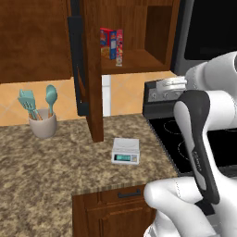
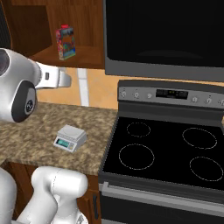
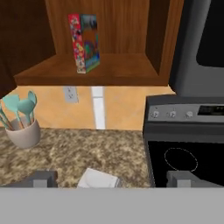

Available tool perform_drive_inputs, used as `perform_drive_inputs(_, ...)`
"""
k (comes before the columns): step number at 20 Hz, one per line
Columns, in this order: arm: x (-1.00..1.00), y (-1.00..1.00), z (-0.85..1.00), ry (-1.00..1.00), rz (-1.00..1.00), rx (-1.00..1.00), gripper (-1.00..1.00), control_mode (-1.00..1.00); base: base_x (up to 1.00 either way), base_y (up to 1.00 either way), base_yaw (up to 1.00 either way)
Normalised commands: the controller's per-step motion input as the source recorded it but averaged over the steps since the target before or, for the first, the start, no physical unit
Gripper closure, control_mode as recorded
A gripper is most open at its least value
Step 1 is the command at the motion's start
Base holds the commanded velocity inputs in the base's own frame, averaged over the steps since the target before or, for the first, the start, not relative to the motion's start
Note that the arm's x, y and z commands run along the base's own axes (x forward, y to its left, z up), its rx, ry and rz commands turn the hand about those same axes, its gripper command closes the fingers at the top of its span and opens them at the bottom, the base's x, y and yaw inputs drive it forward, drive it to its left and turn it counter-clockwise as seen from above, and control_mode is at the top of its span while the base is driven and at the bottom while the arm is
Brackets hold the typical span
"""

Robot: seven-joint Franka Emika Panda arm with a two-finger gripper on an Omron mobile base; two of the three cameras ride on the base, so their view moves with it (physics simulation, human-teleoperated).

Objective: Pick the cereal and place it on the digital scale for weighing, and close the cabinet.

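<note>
One red box, the cereal [image 3: 84, 42], stands upright on the shelf of the cabinet [image 3: 109, 65], near the shelf's front edge and toward its left side as my hand camera sees it. The cabinet door [image 1: 82, 65] is swung wide open, edge-on in the left base view, with its black bar handle [image 1: 75, 65] facing out over the desk [image 1: 51, 162].

My pincer [image 3: 113, 179] hangs open and empty above the desk, its two finger tips [image 3: 43, 179] spread far apart at the bottom of the hand view. It is well apart from the cereal, which sits higher up and farther back.

Between my finger tips lies the digital scale [image 1: 126, 150], flat on the speckled desk, close to the stove [image 2: 166, 153] and just in front of the open door's lower end. Its greenish display strip faces the front edge of the desk. Nothing rests on it.

A pale cup of teal utensils [image 1: 41, 115] stands by the back wall on the left. From the hand view I see only the far part of the scale, so I can't quite tell how squarely I am over it.
</note>
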Motion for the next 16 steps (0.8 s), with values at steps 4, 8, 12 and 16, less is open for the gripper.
perform_drive_inputs(4,0.0,0.19,0.35,-0.21,0.0,0.0,-1.0,-1.0,0.0,0.0,0.0)
perform_drive_inputs(8,0.05,0.05,0.14,-0.16,0.0,0.0,-1.0,-1.0,0.0,0.0,0.0)
perform_drive_inputs(12,0.24,0.09,0.01,-0.05,0.0,0.0,-1.0,-1.0,0.0,0.0,0.0)
perform_drive_inputs(16,0.41,0.17,0.01,-0.01,0.0,0.0,-1.0,-1.0,0.0,0.0,0.0)
